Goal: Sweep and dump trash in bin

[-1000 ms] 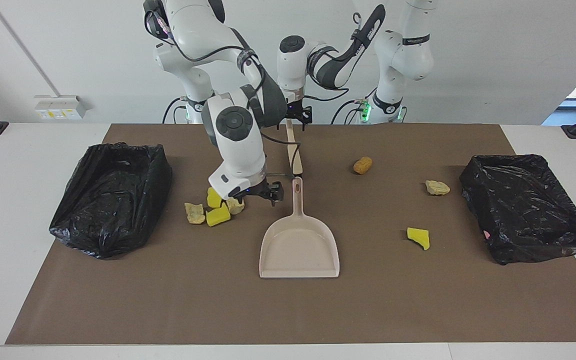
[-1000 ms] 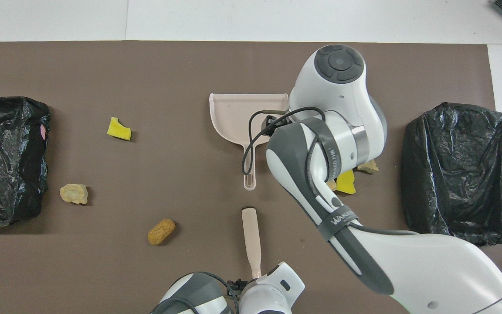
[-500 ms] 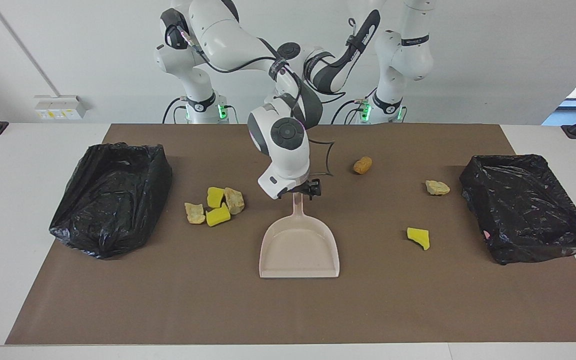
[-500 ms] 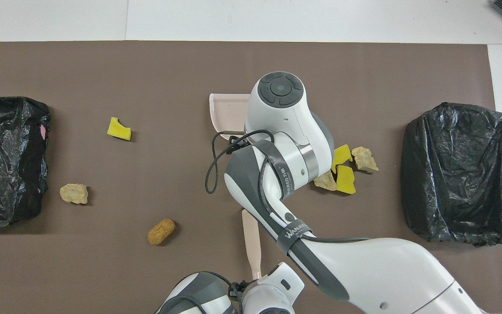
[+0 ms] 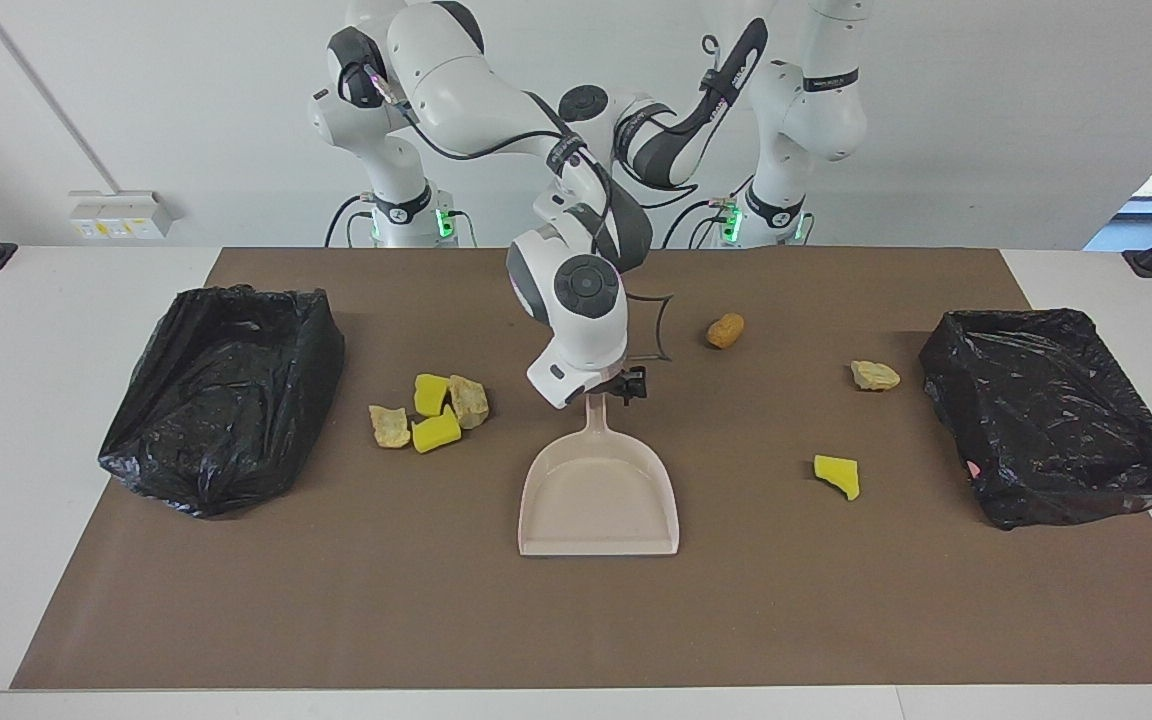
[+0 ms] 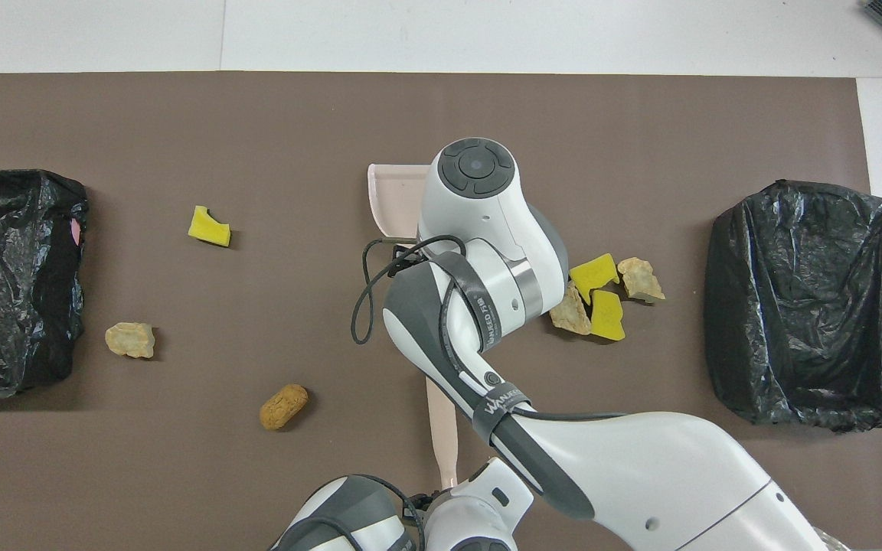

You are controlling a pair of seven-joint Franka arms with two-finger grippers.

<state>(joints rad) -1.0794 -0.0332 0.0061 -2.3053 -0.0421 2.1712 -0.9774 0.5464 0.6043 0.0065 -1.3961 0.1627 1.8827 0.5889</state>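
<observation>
A white table carries a brown mat that covers most of its top. On the mat lie a beige dustpan at the middle, a beige-handled brush nearer the robots, and two black-bagged bins, one at each end. The trash lies scattered: four scraps clustered toward the right arm's end, and an orange-brown lump, a tan lump and a yellow sponge piece toward the left arm's end.

Open mat between bins.
</observation>
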